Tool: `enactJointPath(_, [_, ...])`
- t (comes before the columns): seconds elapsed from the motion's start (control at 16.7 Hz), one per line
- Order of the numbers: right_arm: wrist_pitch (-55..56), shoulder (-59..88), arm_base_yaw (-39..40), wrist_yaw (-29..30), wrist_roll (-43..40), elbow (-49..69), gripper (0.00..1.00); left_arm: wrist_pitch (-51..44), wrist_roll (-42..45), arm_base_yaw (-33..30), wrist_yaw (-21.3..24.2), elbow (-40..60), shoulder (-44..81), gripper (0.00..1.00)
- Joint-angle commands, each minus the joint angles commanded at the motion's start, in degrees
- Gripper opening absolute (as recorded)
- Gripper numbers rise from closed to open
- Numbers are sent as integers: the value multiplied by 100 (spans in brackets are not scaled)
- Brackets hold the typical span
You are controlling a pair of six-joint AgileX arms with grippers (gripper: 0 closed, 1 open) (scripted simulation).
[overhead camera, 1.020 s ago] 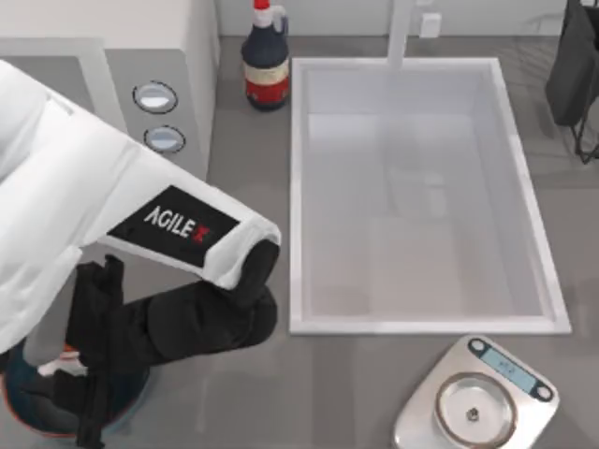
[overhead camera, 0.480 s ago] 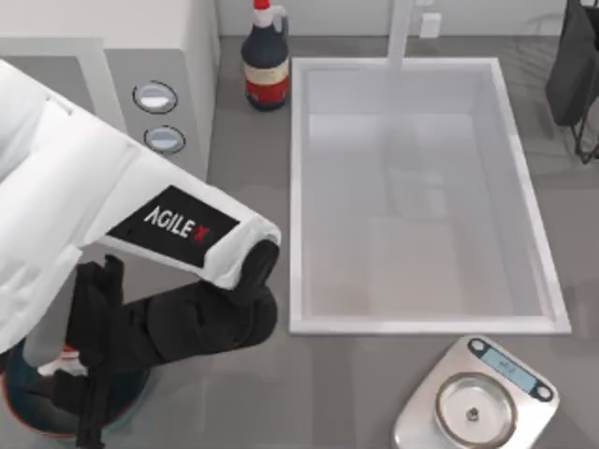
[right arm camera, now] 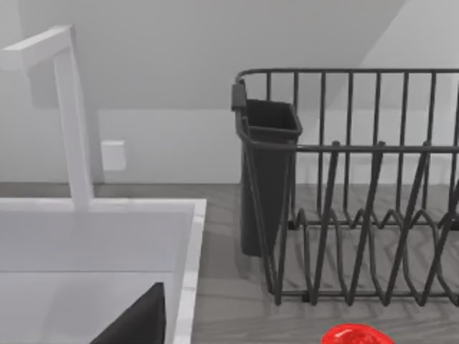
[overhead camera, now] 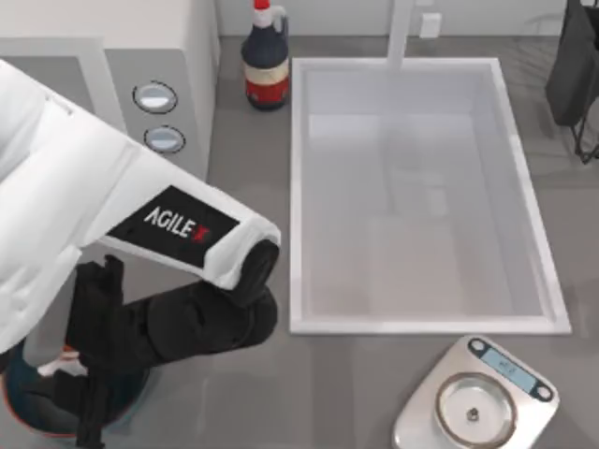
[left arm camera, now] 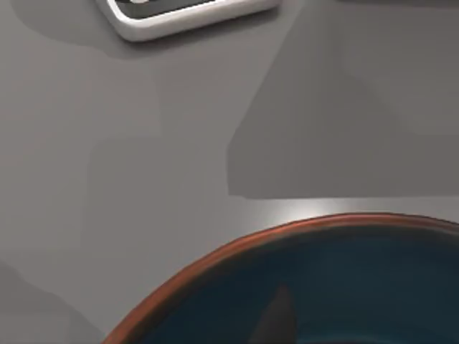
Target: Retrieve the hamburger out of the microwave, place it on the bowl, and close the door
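The white microwave (overhead camera: 178,56) stands at the table's back left, its two round knobs facing forward. My left arm covers most of its front, so the door is hidden. My left gripper (overhead camera: 90,412) hangs over the dark teal bowl (overhead camera: 14,416) at the front left corner. A small pale and orange-red patch of the hamburger (overhead camera: 64,357) peeks out beside the black wrist, over the bowl. I cannot tell whether it is held or resting. The left wrist view shows the bowl's reddish-brown rim (left arm camera: 215,263) and blue inside from close above.
A white sink (overhead camera: 295,187) fills the middle and right, with a dark sauce bottle (overhead camera: 266,56) behind its left corner. A silver kitchen scale (overhead camera: 477,398) sits at the front right. A black dish rack (right arm camera: 358,179) stands at the back right, with a red object (right arm camera: 355,335) before it.
The left wrist has stayed still over the bowl. Nothing has moved.
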Motion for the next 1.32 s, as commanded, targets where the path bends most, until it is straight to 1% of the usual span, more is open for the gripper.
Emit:
enactJointPath(0.42, [0,0,0,0,0,0,100,0,0,0,0,0,0,100])
enactJointPath(0.48, [0,0,0,0,0,0,100,-324,177,-68,57,45,-290,100])
enactJointPath(0.54, [0,0,0,0,0,0,100,-324,177,-68,57,45,-290,100])
enactJointPath(0.66, [0,0,0,0,0,0,100,-162,346,-11,90,-40,-418,100])
enactJointPath(0.78, [0,0,0,0,0,0,100,211,750,121,172,-239,-735,100])
enactJointPath(0.9, [0,0,0,0,0,0,100,762,1390,319,305,-541,-1246,100])
enactJointPath(1.02, [0,0,0,0,0,0,100,1457,2276,577,495,-939,-1938,100])
enactJointPath(1.14, [0,0,0,0,0,0,100,2235,3395,879,737,-1410,-2777,100])
enactJointPath(1.32, [0,0,0,0,0,0,100,3444,5400,1379,1183,-2198,-4261,100])
